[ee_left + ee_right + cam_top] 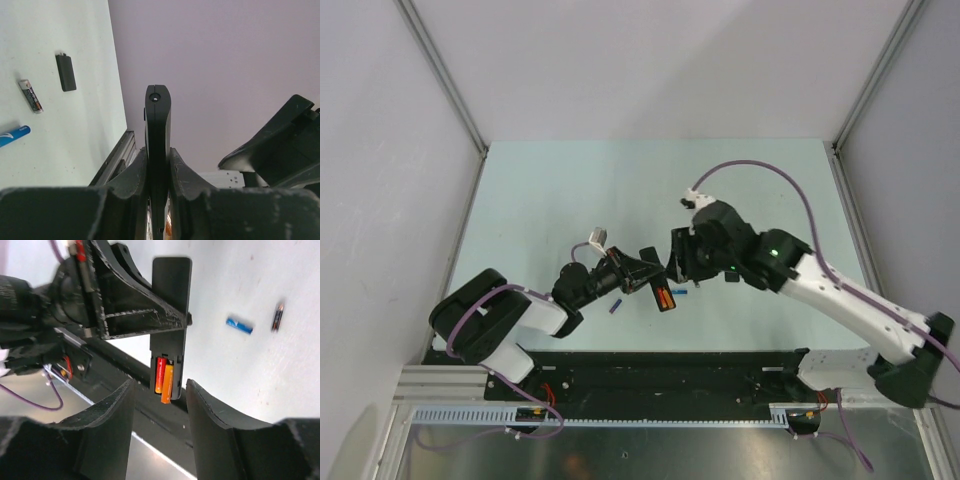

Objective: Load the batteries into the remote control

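left claw (158,155): clenched on the remote control (158,120), one finger on each flat side, gripping near the middle of the bar.
remote control: off the pale green table (570,190), between the two claws, recess face turned to the right claw.
batteries (163,375): two, orange-red, side by side in the recess at the end of the remote control; the paler one sticking out a little past the recess edge.
right claw (160,390): released, jaws apart on both sides of the battery end of the remote control, gripping nothing.
blue cylinder (238,325): lying on the table, near the remote control.
dark cylinder (277,317): on the table, beyond the blue cylinder from the remote control.
dark grey piece (65,72): flat on the table, well apart from the remote control.
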Tool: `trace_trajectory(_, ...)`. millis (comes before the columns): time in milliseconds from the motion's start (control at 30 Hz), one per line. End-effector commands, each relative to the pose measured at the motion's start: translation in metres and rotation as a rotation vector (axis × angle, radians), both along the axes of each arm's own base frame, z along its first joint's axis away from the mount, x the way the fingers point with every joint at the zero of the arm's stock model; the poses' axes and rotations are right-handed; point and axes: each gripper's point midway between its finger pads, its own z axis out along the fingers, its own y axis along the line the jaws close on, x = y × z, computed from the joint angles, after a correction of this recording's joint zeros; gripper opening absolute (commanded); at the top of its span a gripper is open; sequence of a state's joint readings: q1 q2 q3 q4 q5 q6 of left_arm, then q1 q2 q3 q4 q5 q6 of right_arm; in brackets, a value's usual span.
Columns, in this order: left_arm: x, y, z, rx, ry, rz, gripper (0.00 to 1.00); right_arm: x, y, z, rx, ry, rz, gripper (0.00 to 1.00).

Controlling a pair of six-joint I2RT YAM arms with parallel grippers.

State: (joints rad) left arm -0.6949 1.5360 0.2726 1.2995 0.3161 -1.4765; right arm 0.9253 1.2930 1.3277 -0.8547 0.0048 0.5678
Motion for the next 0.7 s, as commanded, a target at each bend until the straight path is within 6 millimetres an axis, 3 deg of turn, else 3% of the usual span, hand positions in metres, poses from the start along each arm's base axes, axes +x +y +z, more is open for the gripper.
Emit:
trace_trajectory(0, -0.006, 0.008, 0.077, -0.219, -0.212, -0.04, 0.0, 0.019, -0.007, 0.033, 0.192, -0.226, -0.077, 0.51)
trace_trajectory(33, -0.008, 0.01, 0.078, -0.221, -0.215, -0.048, 0.0, 0.013, -0.012, 0.05, 0.268, -0.285, -0.062, 0.52)
trace_trajectory(100, -0.007, 0.015, 0.084, -0.237, -0.215, -0.046, 0.0, 0.012, -0.009, 0.057, 0.367, -0.344, -0.052, 0.58)
trace_trajectory(167, -0.009, 0.017, 0.088, -0.252, -0.209, -0.054, 0.0, 0.005, -0.016, 0.045, 0.377, -0.36, -0.023, 0.67)
trace_trajectory(233, -0.008, 0.02, 0.093, -0.268, -0.203, -0.051, 0.0, -0.003, -0.013, 0.035, 0.38, -0.362, 0.05, 0.71)
trace_trajectory(333, -0.009, 0.02, 0.101, -0.286, -0.211, -0.061, 0.0, -0.012, -0.007, 0.043, 0.471, -0.378, 0.097, 0.78)
trace_trajectory(367, -0.008, 0.021, 0.104, -0.294, -0.209, -0.06, 0.0, -0.016, -0.009, 0.038, 0.495, -0.378, 0.108, 0.92)
trace_trajectory(400, -0.007, 0.021, 0.106, -0.3, -0.209, -0.054, 0.0, -0.017, -0.006, 0.046, 0.541, -0.398, 0.125, 0.97)
trace_trajectory(567, -0.006, 0.021, 0.114, -0.321, -0.212, -0.059, 0.0, -0.029, -0.004, 0.037, 0.639, -0.36, 0.192, 1.0)
trace_trajectory(667, -0.007, 0.021, 0.12, -0.335, -0.219, -0.062, 0.0, -0.036, -0.005, 0.043, 0.696, -0.386, 0.223, 0.99)
